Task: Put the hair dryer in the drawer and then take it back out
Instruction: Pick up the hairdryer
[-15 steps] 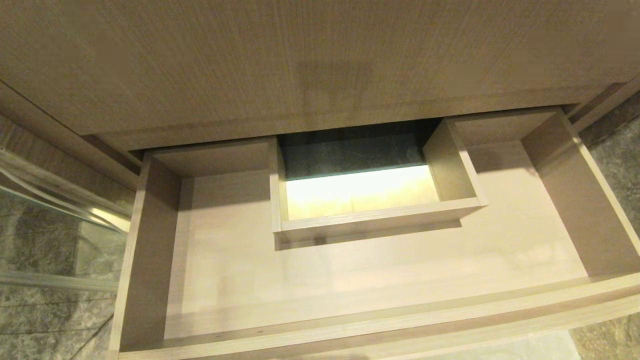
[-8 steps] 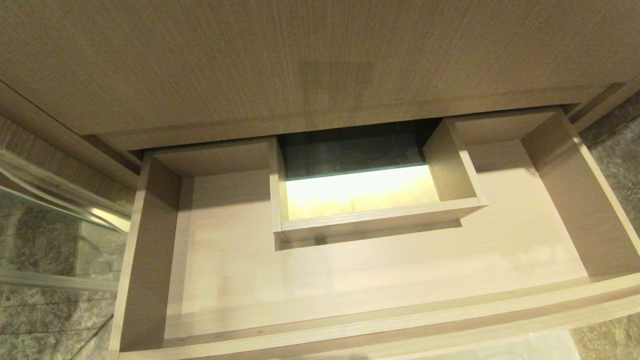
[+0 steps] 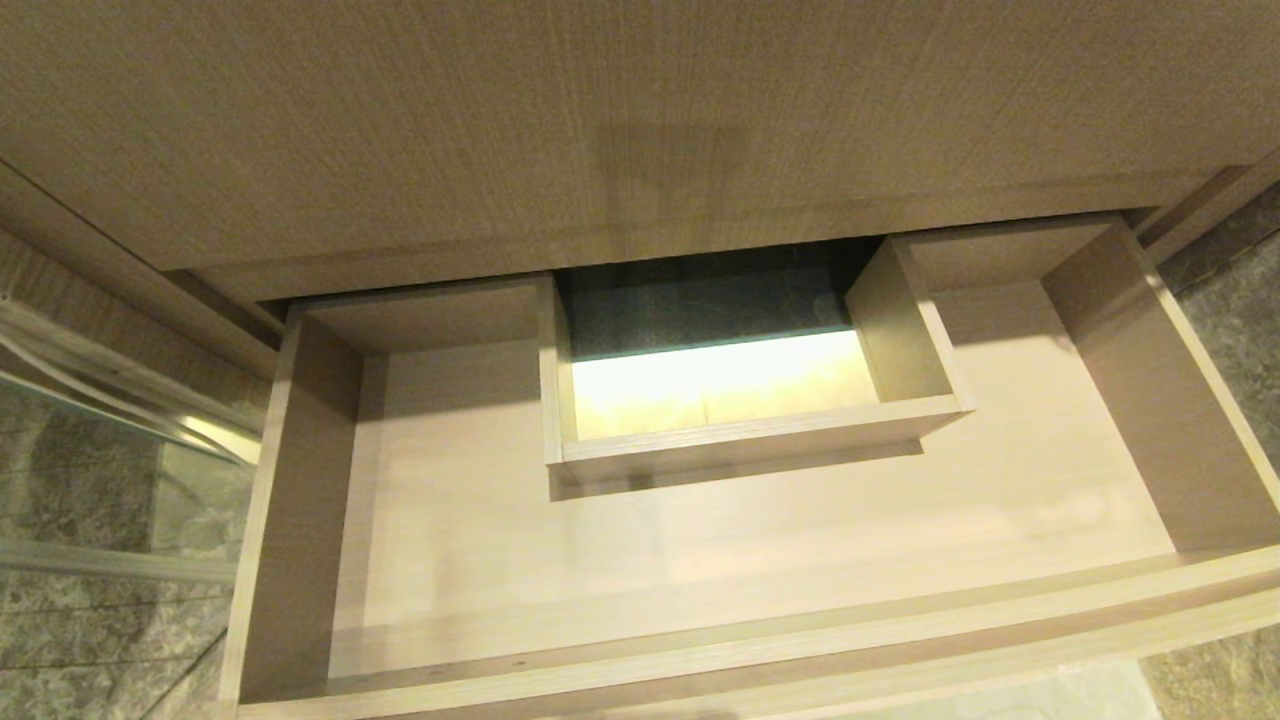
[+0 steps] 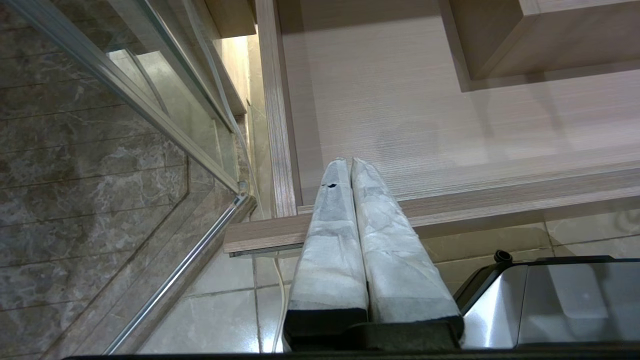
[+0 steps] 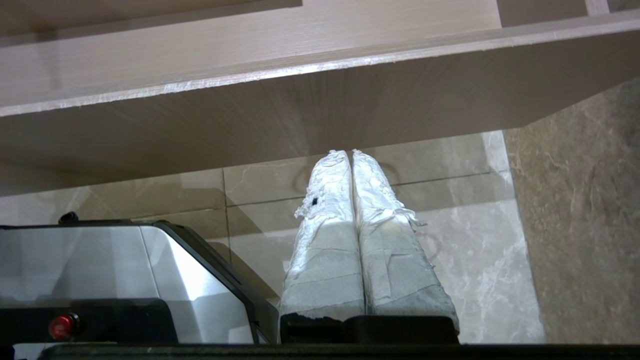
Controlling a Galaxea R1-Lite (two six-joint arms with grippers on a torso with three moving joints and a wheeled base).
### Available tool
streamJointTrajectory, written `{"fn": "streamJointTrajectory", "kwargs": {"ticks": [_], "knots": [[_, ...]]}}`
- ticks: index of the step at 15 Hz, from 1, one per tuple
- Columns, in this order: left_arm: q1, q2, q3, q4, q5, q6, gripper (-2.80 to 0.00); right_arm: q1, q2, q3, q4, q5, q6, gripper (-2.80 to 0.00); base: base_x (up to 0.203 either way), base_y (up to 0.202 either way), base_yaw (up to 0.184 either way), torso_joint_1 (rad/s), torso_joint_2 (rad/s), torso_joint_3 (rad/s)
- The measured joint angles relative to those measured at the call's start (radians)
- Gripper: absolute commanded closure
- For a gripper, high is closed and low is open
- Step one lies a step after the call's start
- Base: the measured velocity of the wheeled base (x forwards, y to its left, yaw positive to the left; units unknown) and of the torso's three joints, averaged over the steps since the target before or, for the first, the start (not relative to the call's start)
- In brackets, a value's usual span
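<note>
The drawer (image 3: pixel 640 640) stands pulled out below the taller wood-grain panel, its pale floor bare around a boxed cut-out (image 3: pixel 750 440) in the middle. The hair dryer is out of view. Neither arm shows in the head view. My left gripper (image 4: pixel 350 162) is shut and empty, hanging by the drawer's front left corner (image 4: pixel 280 230). My right gripper (image 5: pixel 350 154) is shut and empty too, low before the drawer front (image 5: pixel 320 100), over the tiled floor.
A glass shower panel with a metal rail (image 4: pixel 175 280) stands left of the drawer. My silver and black base (image 5: pixel 125 270) sits below both grippers. Dark marbled wall tile (image 5: pixel 580 225) borders the right side. Pale floor tiles (image 5: pixel 475 240) lie under the drawer.
Nothing has visibly changed in the head view; the drawer stays open and bare.
</note>
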Motion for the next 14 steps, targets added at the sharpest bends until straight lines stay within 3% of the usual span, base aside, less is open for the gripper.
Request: {"fn": "streamJointTrajectory", "kwargs": {"ticks": [14], "knots": [[0.000, 0.000, 0.000, 0.000, 0.000, 0.000, 0.00, 0.000, -0.008, 0.005, -0.005, 0.001, 0.001, 0.00, 0.000, 0.000, 0.000, 0.000, 0.00, 0.000]]}}
